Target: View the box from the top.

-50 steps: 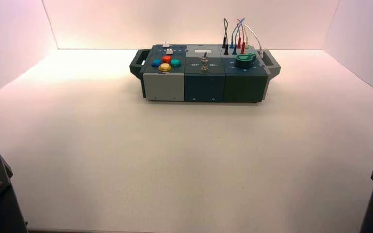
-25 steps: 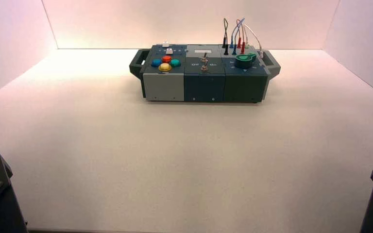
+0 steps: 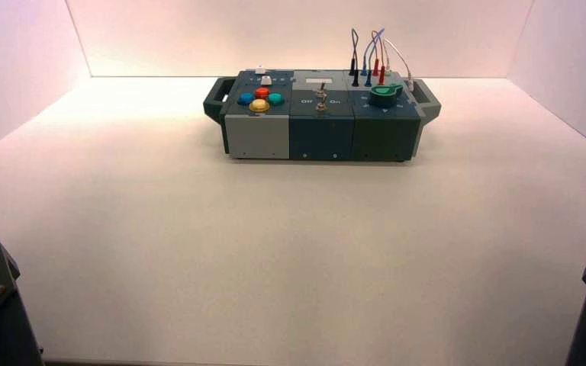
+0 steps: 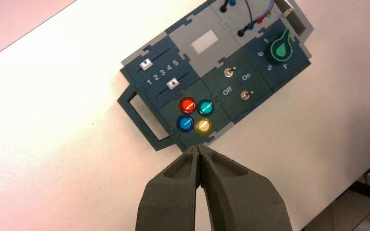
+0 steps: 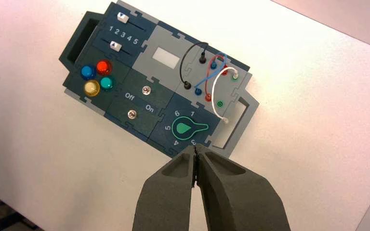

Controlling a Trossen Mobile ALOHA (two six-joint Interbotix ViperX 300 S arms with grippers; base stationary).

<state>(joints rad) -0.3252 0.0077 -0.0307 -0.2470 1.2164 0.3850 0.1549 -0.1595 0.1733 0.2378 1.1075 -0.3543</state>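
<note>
Nothing has moved since the earlier frame. The box [image 3: 321, 116] sits far-centre on the counter [image 3: 290, 252]. My left end effector [image 4: 200, 150] and right end effector [image 5: 195, 148] hover above it, fingers together. Hold steady, keep whole top framed.

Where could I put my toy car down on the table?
The wide white table between the box and the two arm bases is bare. Strips beside each end handle are free too. The box's top is crowded, especially at the wires.
</note>
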